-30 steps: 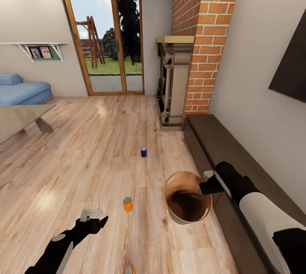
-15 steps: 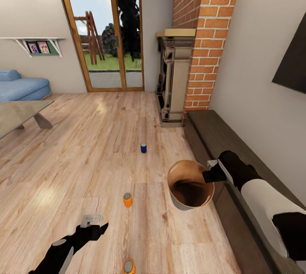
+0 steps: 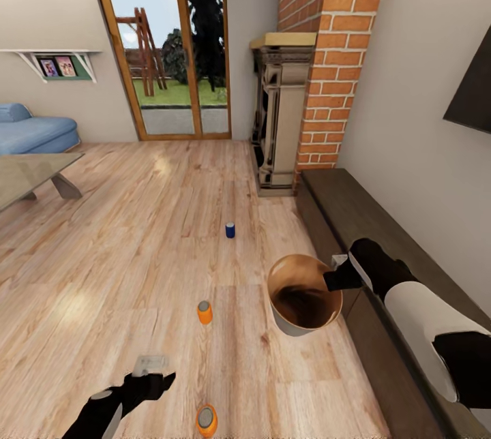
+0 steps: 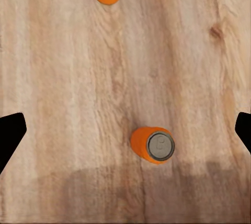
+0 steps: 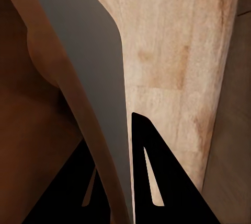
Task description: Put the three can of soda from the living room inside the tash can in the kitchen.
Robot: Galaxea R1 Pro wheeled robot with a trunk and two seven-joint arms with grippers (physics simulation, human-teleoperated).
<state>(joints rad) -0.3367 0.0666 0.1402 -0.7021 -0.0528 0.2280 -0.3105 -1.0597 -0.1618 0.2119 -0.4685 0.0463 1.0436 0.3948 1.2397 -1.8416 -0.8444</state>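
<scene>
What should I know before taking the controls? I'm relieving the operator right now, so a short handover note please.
Right gripper: shut on the rim of the tash can, held above the living room floor; nothing visible inside the bin.
Left gripper: open, empty, well above the floor and the nearest orange can.
Cans: all three upright on the floor, that one closest, second orange can further ahead, blue can beyond, toward the fireplace.
Done: bin picked up.
Left: drop all three cans in, carry the bin to the kitchen.

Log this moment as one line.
room: living | right jaws: gripping bin rim | left jaws: open, empty | cans on floor: orange, orange, blue
</scene>
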